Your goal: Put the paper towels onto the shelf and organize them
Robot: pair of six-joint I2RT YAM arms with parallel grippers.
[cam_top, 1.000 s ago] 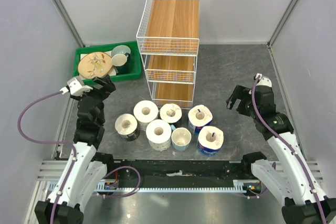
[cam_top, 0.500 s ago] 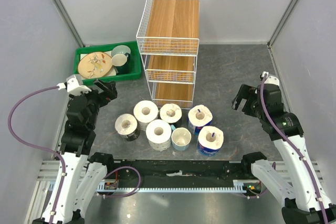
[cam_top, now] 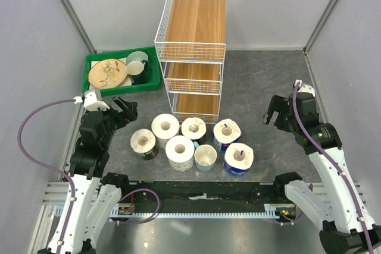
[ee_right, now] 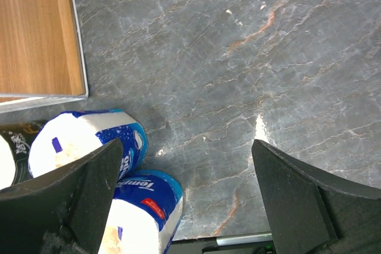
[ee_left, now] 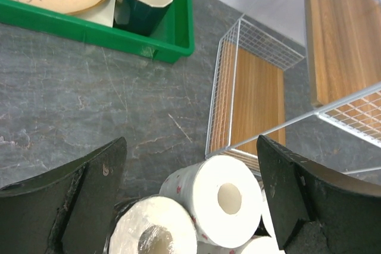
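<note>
Standing bare, the shelf [cam_top: 196,22] holds nothing; all six paper towels [cam_top: 180,150] cluster on the worktop [cam_top: 256,81] on its near side. The left hand [cam_top: 122,110] and right hand [cam_top: 272,111] hover wide open, empty.

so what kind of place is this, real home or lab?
Most likely a lab robot test cell, not a home: plain grey panel walls box in the table, a metal mounting rail runs along its near edge, and the shelf, paper towels and green tray look staged.
</note>
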